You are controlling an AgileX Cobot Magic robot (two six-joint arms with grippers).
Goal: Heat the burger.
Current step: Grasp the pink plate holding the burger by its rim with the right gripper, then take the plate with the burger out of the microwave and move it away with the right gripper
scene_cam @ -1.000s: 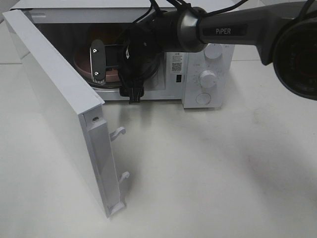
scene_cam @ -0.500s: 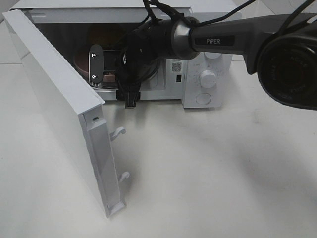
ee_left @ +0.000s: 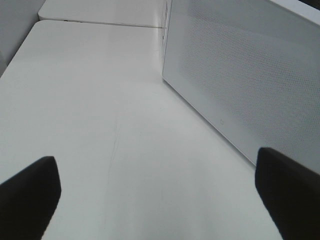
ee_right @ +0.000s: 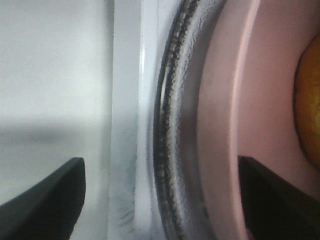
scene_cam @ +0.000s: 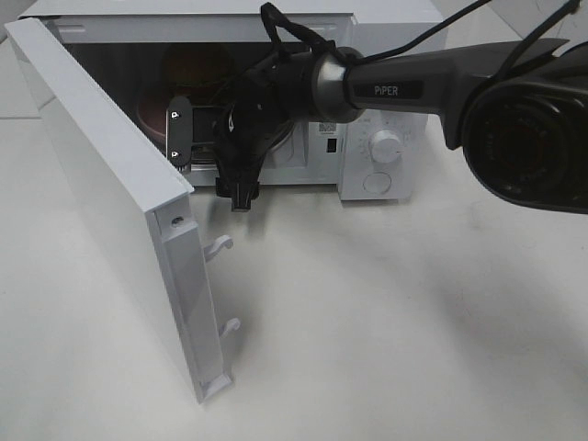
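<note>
Right claw (ee_right: pixel 160 200), jaws wide and holding nothing, straddles the round pink plate's (ee_right: pixel 220 125) rim inside the white microwave (scene_cam: pixel 386 147), golden-bun burger (ee_right: pixel 310 105) just beyond; left claw (ee_left: pixel 160 195) wide over the white counter (ee_left: pixel 100 115).

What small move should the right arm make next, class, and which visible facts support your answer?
Probably close the right gripper on the plate's rim. The burger sits on the pink plate inside, and the gripper's fingers are spread with the plate's rim between them, so the rim looks ready to grip. The door stands open; the arm blocks its swing until it clears.
</note>
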